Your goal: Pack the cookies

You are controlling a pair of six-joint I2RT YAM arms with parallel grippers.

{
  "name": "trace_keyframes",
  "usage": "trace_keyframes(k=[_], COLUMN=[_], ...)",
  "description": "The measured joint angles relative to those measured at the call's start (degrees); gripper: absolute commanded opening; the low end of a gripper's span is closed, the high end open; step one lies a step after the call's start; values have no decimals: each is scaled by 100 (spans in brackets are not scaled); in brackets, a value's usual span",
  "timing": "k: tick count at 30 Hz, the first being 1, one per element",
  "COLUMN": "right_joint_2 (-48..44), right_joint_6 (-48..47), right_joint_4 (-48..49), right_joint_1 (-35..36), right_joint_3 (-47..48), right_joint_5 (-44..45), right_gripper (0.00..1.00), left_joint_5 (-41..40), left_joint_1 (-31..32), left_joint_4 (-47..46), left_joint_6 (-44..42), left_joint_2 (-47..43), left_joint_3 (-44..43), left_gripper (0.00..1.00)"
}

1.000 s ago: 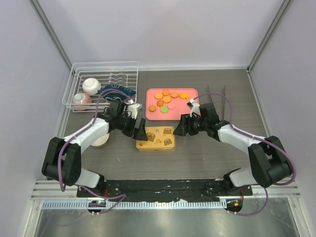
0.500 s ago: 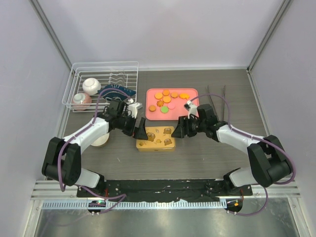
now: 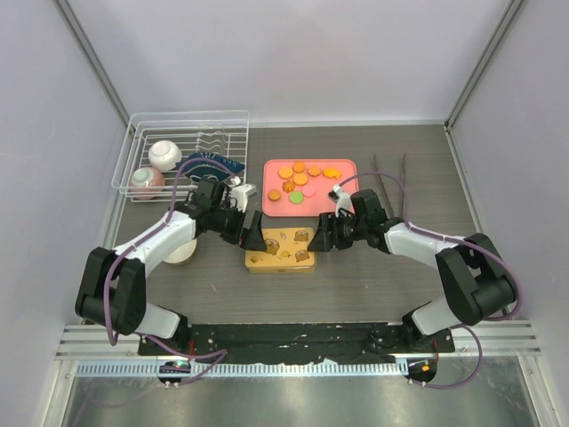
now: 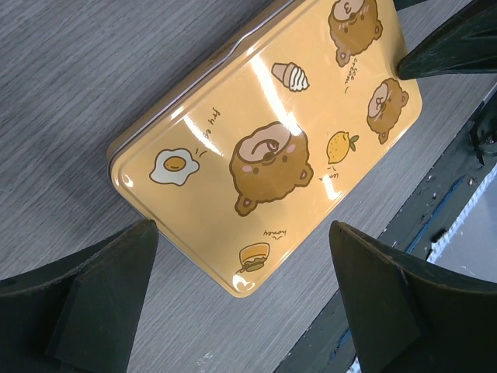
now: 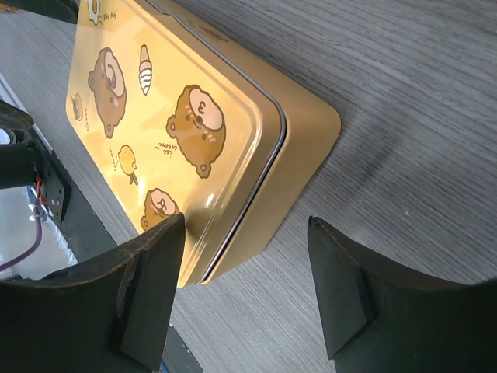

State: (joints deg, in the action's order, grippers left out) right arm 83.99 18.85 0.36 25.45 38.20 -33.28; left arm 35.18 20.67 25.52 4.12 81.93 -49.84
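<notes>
The cookies (image 3: 300, 179) lie on a pink tray (image 3: 343, 165) at the back middle: mostly orange discs, one green (image 3: 295, 197), one pale pink (image 3: 308, 190). The gold tin (image 3: 280, 250), lid shut and printed with bears, lies in front of the tray. It also shows in the left wrist view (image 4: 268, 148) and the right wrist view (image 5: 178, 132). My left gripper (image 3: 252, 233) (image 4: 242, 252) is open and empty, over the tin's left end. My right gripper (image 3: 320, 236) (image 5: 245, 225) is open and empty at the tin's right end, one finger over the lid's edge, the other over the table.
A white wire rack (image 3: 142, 133) at the back left holds two bowls and a dark blue item (image 3: 213, 165). A white cup (image 3: 182, 254) stands under my left arm. Metal tongs (image 3: 388, 173) lie right of the tray. The dark base rail (image 3: 293, 336) runs along the near edge.
My right gripper has shifted only a little, still at the tin's right end. My left arm has hardly moved. The tin and cookies have stayed put.
</notes>
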Motion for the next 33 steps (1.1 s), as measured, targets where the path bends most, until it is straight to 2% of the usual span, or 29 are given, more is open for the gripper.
trace_keyframes(k=[8,18,33], right_joint_2=[326,479,483], right_joint_6=[118,243,247], right_joint_4=[223,420,431], right_joint_1=[24,26,7], right_joint_3=[116,177,177], right_joint_5=[-120,-269,-267], right_gripper=[64,47,43], left_joint_5=[0,-7,-76], left_joint_1=[2,63,79], left_joint_4=[0,-4,4], left_joint_6=[4,13,20], left_joint_2=[0,0,7], left_joint_3=[2,0,-72], left_gripper=[97,97,97])
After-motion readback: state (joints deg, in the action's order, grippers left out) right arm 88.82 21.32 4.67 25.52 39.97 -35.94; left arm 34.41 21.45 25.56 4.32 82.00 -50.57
